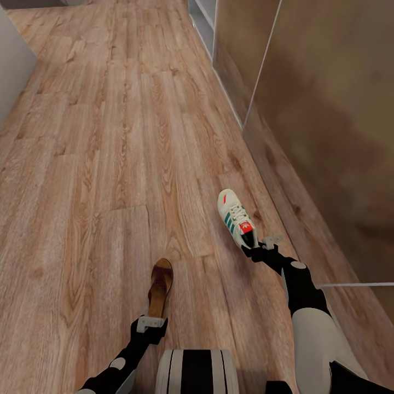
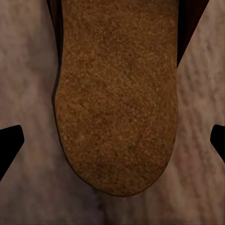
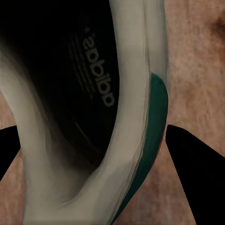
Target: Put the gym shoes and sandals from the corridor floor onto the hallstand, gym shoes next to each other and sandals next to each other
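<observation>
**A:** What is the biggest thing in view?

**B:** The corridor floor (image 1: 109, 164) — warm brown wood-grain planks running away from the robot. Along its right edge stands a mirrored sliding-door wardrobe (image 1: 328, 137), whose panels reflect the brown boards. Far up, beyond the wardrobe, a slice of a light grey unit (image 1: 203, 22) shows; too little is visible to name it for certain.

**A:** Where are the shoes?

**B:** One gym shoe (image 1: 236, 218), white with green side stripes and a red tongue patch, sits out past the right arm, near the wardrobe's foot, toe pointing away from the robot. One brown sandal (image 1: 160, 287) with a tan insole sits out past the left arm, well apart from the sneaker, toe also pointing away. Whether either is lifted off the planks I cannot tell.

**A:** And the hands?

**B:** The right hand (image 1: 256, 247) is at the sneaker's heel. In the right wrist view the shoe's heel wall (image 3: 136, 117) lies between the two dark fingertips (image 3: 190, 154), which sit narrow about it — I cannot tell whether they press it. The left hand (image 1: 155, 317) is at the sandal's heel. In the left wrist view the insole (image 2: 117, 93) lies between the fingertips (image 2: 9, 140), which stand wide, with floor visible on both sides.
</observation>
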`<state>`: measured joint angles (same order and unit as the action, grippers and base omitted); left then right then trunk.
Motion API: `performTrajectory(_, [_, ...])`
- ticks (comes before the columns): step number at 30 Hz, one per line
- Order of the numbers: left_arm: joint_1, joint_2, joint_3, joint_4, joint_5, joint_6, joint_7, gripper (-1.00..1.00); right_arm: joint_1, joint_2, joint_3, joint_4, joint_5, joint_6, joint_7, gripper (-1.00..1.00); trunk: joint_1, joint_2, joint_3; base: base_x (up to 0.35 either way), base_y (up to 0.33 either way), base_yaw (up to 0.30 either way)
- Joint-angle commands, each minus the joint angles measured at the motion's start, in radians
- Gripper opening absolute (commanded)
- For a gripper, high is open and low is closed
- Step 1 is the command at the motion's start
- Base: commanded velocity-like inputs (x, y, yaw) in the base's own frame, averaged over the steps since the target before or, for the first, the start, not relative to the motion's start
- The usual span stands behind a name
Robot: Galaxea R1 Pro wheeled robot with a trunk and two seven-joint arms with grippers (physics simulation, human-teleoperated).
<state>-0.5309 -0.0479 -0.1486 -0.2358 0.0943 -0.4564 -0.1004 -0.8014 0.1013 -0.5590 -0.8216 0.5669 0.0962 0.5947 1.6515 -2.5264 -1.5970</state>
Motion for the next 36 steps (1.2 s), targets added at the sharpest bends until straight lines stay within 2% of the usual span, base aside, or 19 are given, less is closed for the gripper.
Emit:
performTrajectory(1, [-0.001,0.000,-0.005,0.001,0.010,-0.003,-0.004,1.00,-0.001,0.001,-0.006,-0.002,0.004,0.005,0.008,-1.00,0.000,0.000,-0.005,0.000,0.000,0.000])
performTrajectory(5, [-0.001,0.001,-0.005,0.001,0.010,-0.003,-0.004,1.00,-0.001,0.001,-0.006,-0.002,0.004,0.005,0.008,-1.00,0.002,-0.001,-0.022,0.000,0.000,0.000])
performTrajectory(26, [0.000,0.001,-0.005,0.001,0.010,-0.005,-0.004,1.00,-0.001,0.001,-0.006,-0.002,0.004,0.005,0.008,-1.00,0.002,-0.001,-0.023,0.035,0.000,0.000])
performTrajectory(27, [-0.001,0.001,-0.005,0.001,0.010,-0.005,-0.004,-1.00,-0.001,0.001,-0.006,-0.002,0.004,0.005,0.008,-1.00,0.002,-0.001,-0.023,0.003,0.000,0.000])
performTrajectory(36, [-0.001,0.001,-0.005,0.001,0.010,-0.005,-0.004,-1.00,-0.001,0.001,-0.006,-0.002,0.004,0.005,0.008,-1.00,0.002,-0.001,-0.023,0.000,0.000,0.000])
